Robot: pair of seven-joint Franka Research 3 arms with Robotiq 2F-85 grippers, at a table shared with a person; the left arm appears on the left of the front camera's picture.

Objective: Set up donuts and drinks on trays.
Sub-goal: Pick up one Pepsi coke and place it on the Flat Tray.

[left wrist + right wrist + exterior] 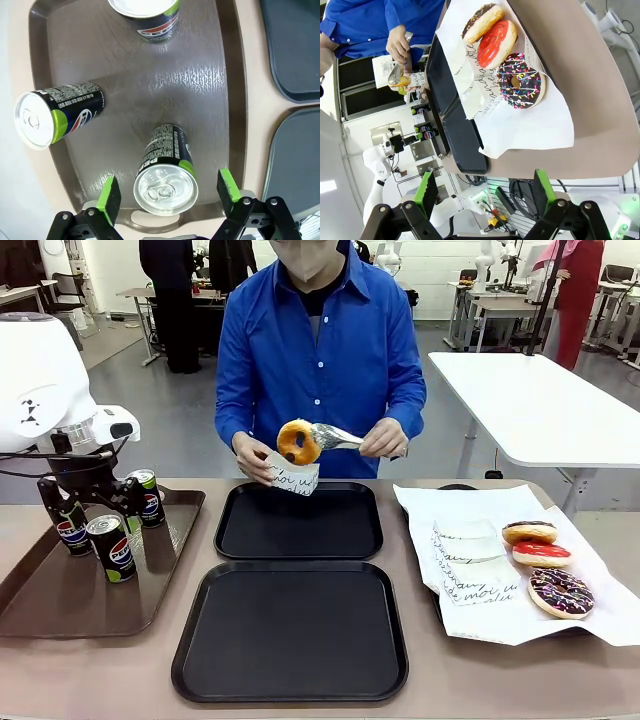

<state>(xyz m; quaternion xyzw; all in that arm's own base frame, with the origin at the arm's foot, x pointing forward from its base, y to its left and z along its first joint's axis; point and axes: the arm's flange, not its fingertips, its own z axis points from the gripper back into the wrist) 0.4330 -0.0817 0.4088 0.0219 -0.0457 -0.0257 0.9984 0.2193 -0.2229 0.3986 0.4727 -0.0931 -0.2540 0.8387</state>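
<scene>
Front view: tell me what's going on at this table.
A person in a blue shirt holds a plain golden ring donut in metal tongs at the mouth of a white paper sleeve, above the far black rectangular plastic tray. That tray and the near black tray hold nothing yet. The left gripper hovers open over a slim black Pepsi can on the brown tray. The right gripper hangs open, pointed toward a chocolate-iced donut, a red-iced donut and a purple-sprinkled donut on white paper.
</scene>
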